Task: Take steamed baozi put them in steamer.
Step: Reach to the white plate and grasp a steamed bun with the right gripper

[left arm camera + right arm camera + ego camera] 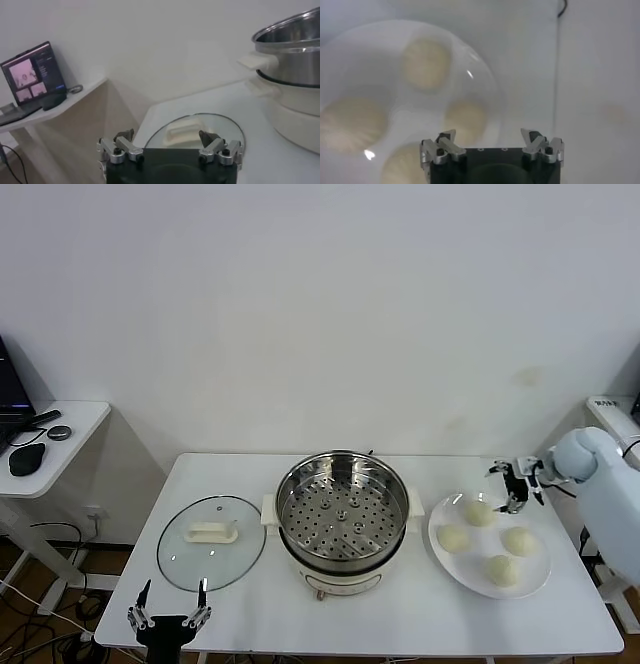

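Above the plate's far rim, right gripper apparently hovers.

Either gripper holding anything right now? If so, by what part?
Nothing held. The right gripper is open above the plate of four buns; the left gripper is open at the table's near edge by the glass lid.

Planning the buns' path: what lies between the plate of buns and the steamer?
Only bare white table, seen in the head view. The plate with four buns sits right beside the steamer, nothing standing between them.
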Robot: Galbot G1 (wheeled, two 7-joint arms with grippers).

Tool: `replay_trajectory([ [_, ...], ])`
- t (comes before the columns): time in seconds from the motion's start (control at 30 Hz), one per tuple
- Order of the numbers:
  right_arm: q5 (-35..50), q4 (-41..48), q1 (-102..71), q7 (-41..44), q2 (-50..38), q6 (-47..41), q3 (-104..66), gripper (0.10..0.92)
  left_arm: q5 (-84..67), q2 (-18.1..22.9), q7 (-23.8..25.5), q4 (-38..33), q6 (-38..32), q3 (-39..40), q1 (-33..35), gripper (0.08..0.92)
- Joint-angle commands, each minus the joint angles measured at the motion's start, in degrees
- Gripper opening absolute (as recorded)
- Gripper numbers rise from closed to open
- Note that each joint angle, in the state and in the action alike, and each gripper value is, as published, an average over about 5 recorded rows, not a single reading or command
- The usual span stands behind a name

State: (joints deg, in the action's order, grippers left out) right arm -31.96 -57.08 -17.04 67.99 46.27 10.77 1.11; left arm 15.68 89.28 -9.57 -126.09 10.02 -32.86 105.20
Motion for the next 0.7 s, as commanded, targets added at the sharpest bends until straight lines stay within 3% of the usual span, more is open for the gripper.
replay_trajectory([
  [0.03,-4.4,8.4,3.0,1.5,5.1,2.3,2.5,0.823,0.1,0.1,-0.2,0.1,0.1,0.0,0.3,0.823],
  [0.7,-11.9,13.7,2.4,-1.3,8.3,3.5,-0.1,0.823,0.2,-0.1,-0.3,0.8,0.2,0.1,0.2,0.823],
])
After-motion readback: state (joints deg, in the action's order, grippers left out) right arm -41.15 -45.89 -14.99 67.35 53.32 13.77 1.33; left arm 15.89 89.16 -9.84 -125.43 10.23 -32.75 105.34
